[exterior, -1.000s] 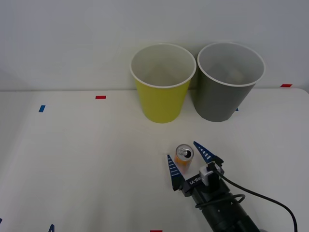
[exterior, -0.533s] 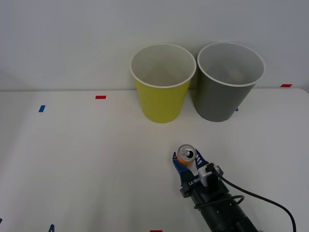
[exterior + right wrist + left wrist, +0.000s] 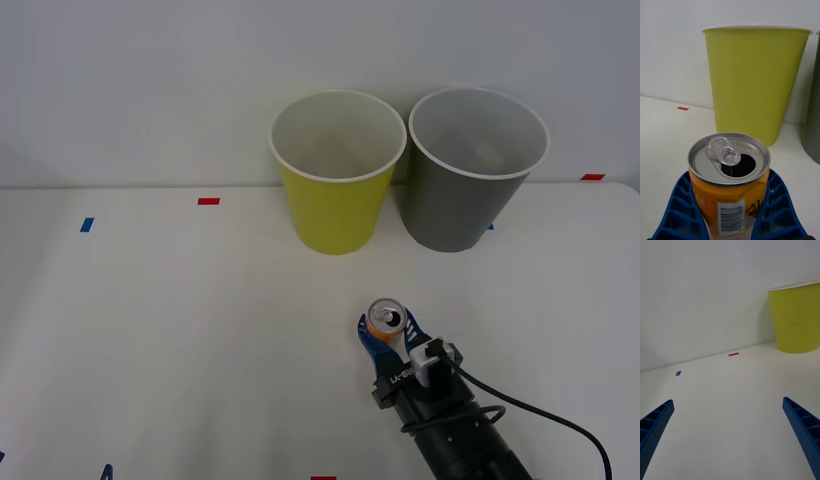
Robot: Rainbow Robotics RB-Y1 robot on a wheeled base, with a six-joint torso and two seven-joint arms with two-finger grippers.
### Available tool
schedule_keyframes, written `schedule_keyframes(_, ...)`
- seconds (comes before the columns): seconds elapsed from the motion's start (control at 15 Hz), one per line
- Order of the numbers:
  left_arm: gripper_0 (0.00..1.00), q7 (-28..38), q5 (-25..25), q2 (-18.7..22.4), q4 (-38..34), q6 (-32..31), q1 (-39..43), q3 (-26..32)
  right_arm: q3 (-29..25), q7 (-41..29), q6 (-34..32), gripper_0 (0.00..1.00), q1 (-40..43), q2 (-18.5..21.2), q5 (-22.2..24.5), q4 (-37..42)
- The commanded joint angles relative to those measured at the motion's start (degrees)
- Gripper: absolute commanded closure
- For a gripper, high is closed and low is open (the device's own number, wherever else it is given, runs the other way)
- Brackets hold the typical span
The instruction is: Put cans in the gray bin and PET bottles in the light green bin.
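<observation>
Can grasped near the table's middle by right hand.
Next: lift, carry to gray bin at the back edge; left hand released.

Can on table, in front of both bins; light green bin left of gray bin.

White table: surface matte, bearing small tape markers. Red marker near the far edge, left of centre; blue marker further left; second red marker at far right; third red marker at the near edge. Plain pale wall behind.
</observation>
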State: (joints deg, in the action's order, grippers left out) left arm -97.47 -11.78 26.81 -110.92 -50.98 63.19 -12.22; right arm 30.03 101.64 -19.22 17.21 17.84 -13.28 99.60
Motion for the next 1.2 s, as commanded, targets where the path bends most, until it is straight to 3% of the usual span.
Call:
schedule_keyframes(0.07,0.00,0.00,0.00,0.00,0.00,0.00,0.00,0.00,-0.15,0.31,-0.11,1.00,0.19,0.00,0.01,0.15)
schedule_keyframes(0.6,0.00,0.00,0.00,0.00,0.00,0.00,0.00,0.00,-0.41,0.40,0.41,1.00,0.81,0.26,-0.52,2.35)
schedule_keyframes(1.07,0.00,0.00,0.00,0.00,0.00,0.00,0.00,0.00,-4.10,-0.31,15.62,1.00,4.85,2.20,-3.07,18.35)
schedule_keyframes(1.2,0.00,0.00,0.00,0.00,0.00,0.00,0.00,0.00,-4.28,-0.66,15.79,1.00,5.12,3.34,-6.05,20.28)
